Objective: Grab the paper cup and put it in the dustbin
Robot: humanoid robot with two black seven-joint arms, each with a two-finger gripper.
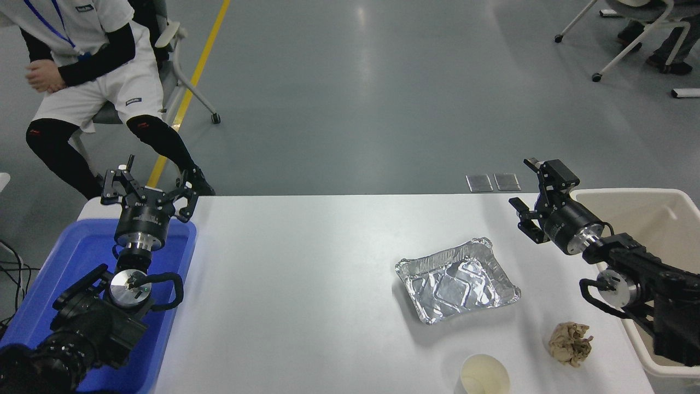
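Note:
The paper cup (484,375) stands upright at the table's near edge, right of centre, its pale yellowish inside showing. The beige dustbin (629,195) stands at the table's right end, partly hidden by my right arm. My right gripper (529,191) is open and empty, raised near the bin's far-left corner, well behind the cup. My left gripper (149,189) is open and empty, parked over the far end of the blue tub.
A silver foil tray (456,279) lies mid-right on the table. A crumpled tan paper ball (570,343) lies between the cup and the bin. A blue plastic tub (65,262) stands at the left end. A person sits beyond the far left corner.

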